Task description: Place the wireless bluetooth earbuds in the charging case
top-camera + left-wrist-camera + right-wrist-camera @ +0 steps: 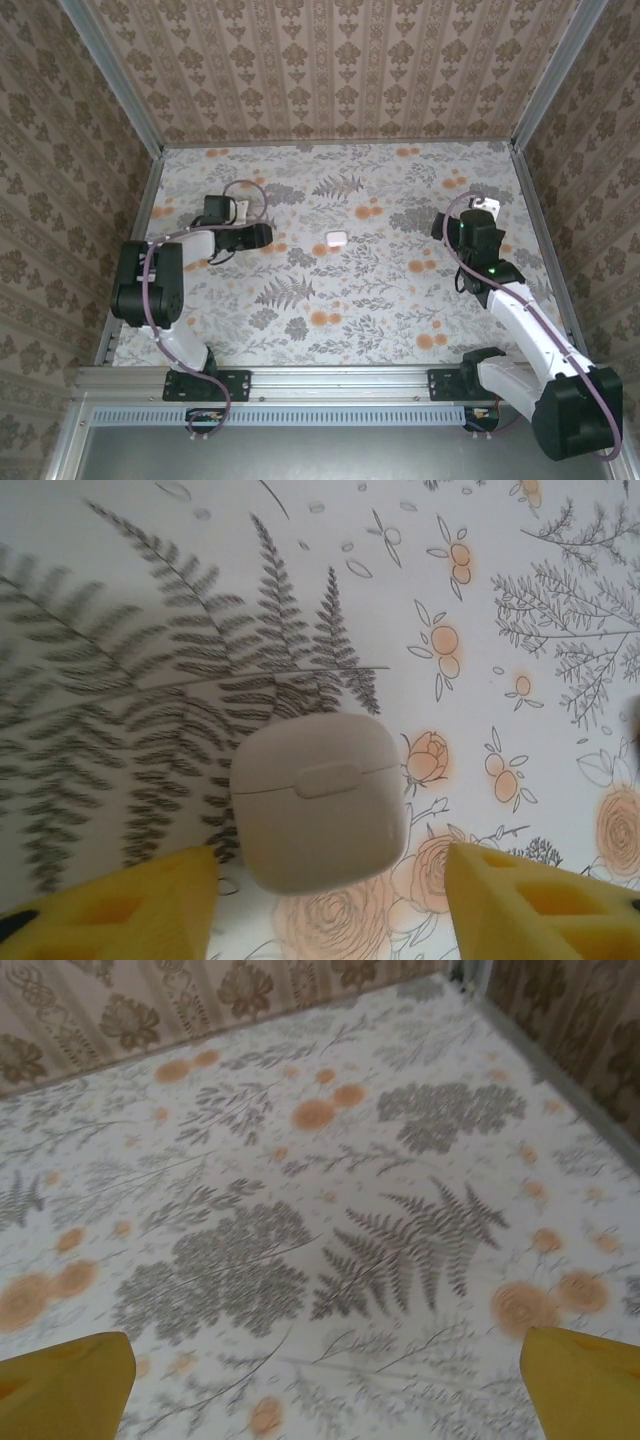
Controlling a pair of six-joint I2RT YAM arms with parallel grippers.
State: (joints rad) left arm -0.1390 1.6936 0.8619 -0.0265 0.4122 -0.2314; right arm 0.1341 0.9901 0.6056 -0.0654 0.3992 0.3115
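**Case** [318,815]: It lies flat on the worktop [400,300]. In the overhead view it is hidden under the left gripper, left of the middle. The lid is down, and the left wrist view shows the seam and the front tab running across its face. What it holds cannot be told. It rests on the printed surface at the foot of a fern frond, with a rose print just beside it.

**Left pincer** [330,852]: It is open. Its two yellow fingers [130,900] stand one on each side of the case. Printed worktop shows in the gap on both sides, and neither finger touches the case. The case lies between the fingertips and partly beyond them. In the overhead view the left arm reaches in from the left side of the worktop, with its gripper over the case.

**Right pincer** [320,1350]: It is open wide, and printed worktop shows between its fingers. It hangs above the floral surface and faces the far wall [150,1010]. In the overhead view the right arm stands at the right side of the worktop, well apart from the case.

**Worktop**: The surface is printed with grey ferns and orange flowers. Brown papered panels wall it in on three sides.
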